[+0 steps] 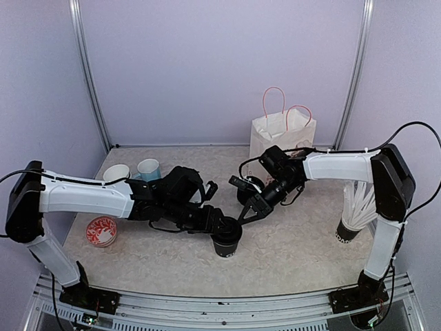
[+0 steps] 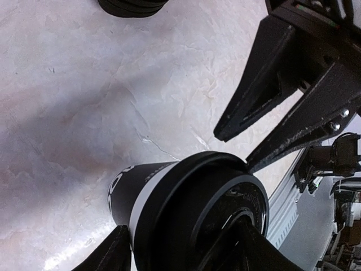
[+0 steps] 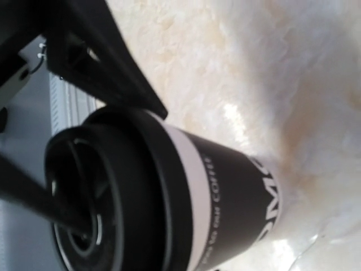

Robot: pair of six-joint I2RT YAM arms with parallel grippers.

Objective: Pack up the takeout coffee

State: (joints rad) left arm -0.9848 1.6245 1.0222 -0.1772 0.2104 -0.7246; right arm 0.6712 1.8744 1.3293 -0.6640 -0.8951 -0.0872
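I see a pale, marbled tabletop (image 1: 296,241) boxed in by plain lavender walls (image 1: 207,62), with metal uprights (image 1: 88,83) in the far corners and an aluminium rail (image 1: 227,302) along the near edge. One takeout coffee cup (image 1: 225,246) stands upright near the middle, toward the near edge. My left gripper (image 1: 226,231) is open around it near the lid. My right gripper (image 2: 234,151) is slightly parted and holds nothing, one tip touching the lid's rim. A white paper bag (image 1: 275,138) stands far right of centre.
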